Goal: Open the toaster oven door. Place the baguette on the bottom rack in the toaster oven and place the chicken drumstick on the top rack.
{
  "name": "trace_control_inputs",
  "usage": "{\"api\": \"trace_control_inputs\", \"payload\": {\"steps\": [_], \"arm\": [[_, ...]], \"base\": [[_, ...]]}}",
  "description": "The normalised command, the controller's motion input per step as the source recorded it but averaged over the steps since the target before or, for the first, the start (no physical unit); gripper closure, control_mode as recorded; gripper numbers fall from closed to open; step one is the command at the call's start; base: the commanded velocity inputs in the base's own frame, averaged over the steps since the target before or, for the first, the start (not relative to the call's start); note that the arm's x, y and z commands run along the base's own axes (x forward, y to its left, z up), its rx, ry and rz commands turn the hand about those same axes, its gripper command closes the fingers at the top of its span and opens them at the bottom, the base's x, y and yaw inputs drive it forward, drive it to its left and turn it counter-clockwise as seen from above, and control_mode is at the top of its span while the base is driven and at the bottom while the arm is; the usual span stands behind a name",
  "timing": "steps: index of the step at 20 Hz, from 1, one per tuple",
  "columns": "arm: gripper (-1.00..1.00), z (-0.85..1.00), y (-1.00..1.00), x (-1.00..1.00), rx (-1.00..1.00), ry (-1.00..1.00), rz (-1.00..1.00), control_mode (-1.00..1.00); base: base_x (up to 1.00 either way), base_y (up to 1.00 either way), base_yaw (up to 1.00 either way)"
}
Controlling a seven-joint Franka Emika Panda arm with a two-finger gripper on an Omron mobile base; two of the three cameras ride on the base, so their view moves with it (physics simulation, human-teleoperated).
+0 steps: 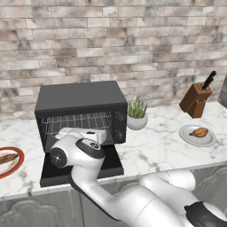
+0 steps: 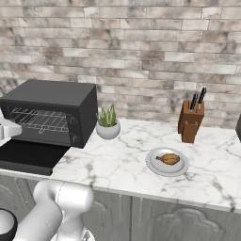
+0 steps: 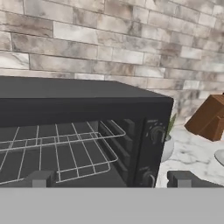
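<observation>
The oven door [image 1: 80, 170] lies flat open, baring both racks; jaws wide and empty; baguette [image 1: 6, 158] waits at nine o'clock.

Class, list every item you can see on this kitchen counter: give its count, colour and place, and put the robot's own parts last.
toaster oven: one, matte black, left part of counter
toaster oven door: one, black, folded down flat in front
wire racks: silver, inside the oven
potted plant: one, green in white pot, right of oven
knife block: one, brown, back right
grey plate: one, holds chicken drumstick, golden-brown
red-rimmed plate: one, far left, holds baguette, brown
gripper: one, open, facing the oven
</observation>
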Motion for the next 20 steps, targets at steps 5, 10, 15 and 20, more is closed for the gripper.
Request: {"api": "trace_control_inputs", "payload": {"steps": [5,10,15,20], "arm": [[-1.0,0.03,0.08,0.0,-0.07,-0.13,0.0,-1.0],[-1.0,0.17,0.01,0.0,0.0,-0.06,0.0,-1.0],[-1.0,0.11,0.0,-0.01,0.0,-0.06,0.0,-1.0],[-1.0,0.0,-0.05,0.02,0.01,0.0,0.0,-1.0]], "base": [[0.0,0.0,0.0],[0.0,0.0,0.0],[0.0,0.0,0.0],[0.0,0.0,0.0]]}}
